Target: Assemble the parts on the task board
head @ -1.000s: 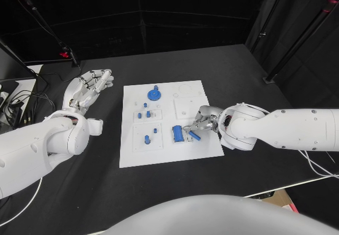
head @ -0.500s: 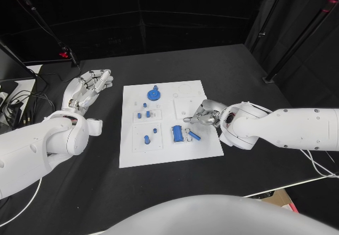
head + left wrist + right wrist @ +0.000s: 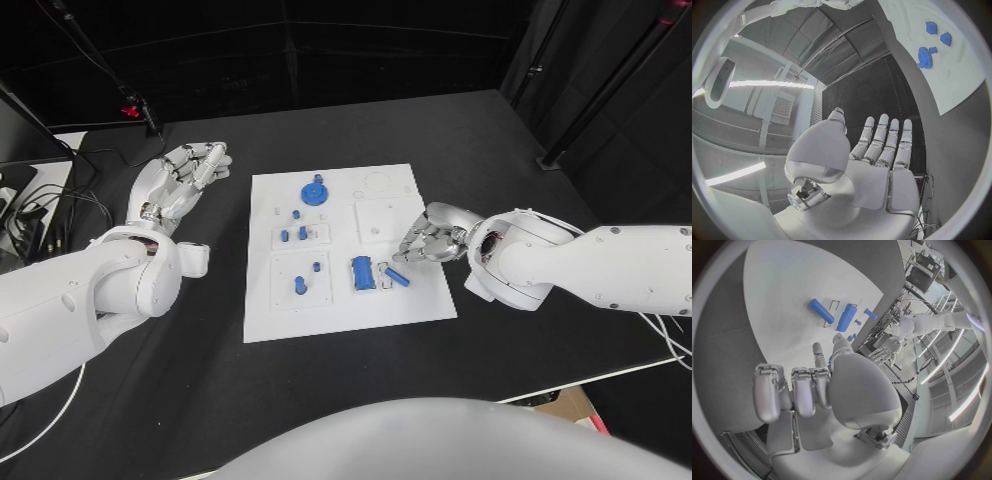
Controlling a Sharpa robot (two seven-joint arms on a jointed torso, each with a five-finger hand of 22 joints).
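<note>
The white task board (image 3: 346,305) lies mid-table. On it are a blue gear (image 3: 315,191), several small blue pegs such as one at the left (image 3: 300,285), a blue block (image 3: 362,272) and a blue cylinder (image 3: 395,277) lying next to the block. My right hand (image 3: 428,240) hovers over the board's right edge, just beyond the cylinder, fingers loosely bent and holding nothing. The right wrist view shows the cylinder (image 3: 821,311) and block (image 3: 846,317) ahead of the fingers (image 3: 792,390). My left hand (image 3: 180,180) is raised with fingers close together, left of the board.
Black cables and a red clamp (image 3: 133,112) sit at the far left of the table. A dark stand base (image 3: 554,160) is at the back right. Bare black tabletop surrounds the board (image 3: 954,75).
My right hand has drawn back from the blue cylinder toward the board's right edge. The cylinder stays lying on the board. The left hand has not moved.
</note>
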